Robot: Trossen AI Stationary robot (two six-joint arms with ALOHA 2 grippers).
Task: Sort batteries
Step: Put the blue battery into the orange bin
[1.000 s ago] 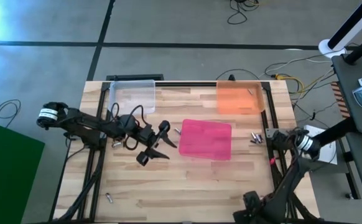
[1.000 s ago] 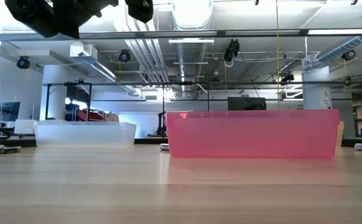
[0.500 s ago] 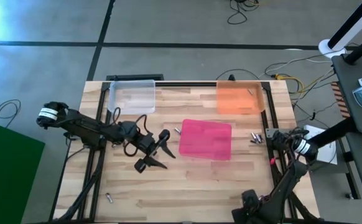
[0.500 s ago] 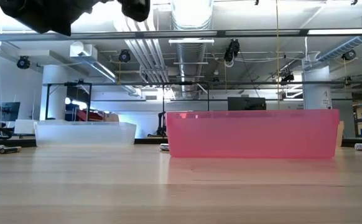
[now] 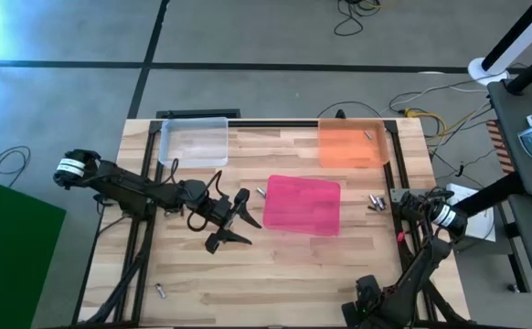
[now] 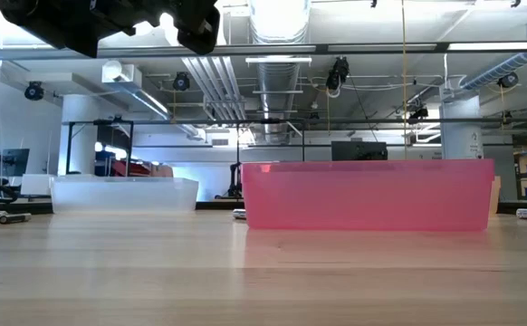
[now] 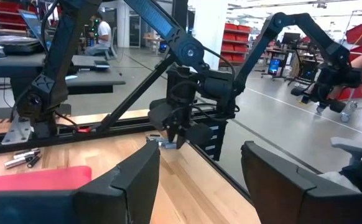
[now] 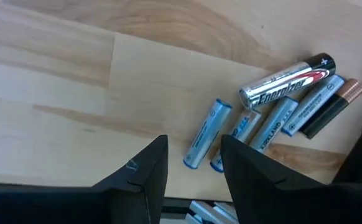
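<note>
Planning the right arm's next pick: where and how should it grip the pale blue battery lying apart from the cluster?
Grip the pale blue battery across its middle, coming straight down, with the jaws set across its long axis. It lies flat on the table with bare wood on one long side; the neighbouring batteries crowd the other. The right gripper, open, hovers close by.

three trays sit on the table: one clear tray, one orange tray and one pink tray. two arms work there, so two grippers: the left gripper and the right gripper. the right wrist view shows six batteries in a loose cluster. one single battery lies near the table's front edge.
</note>
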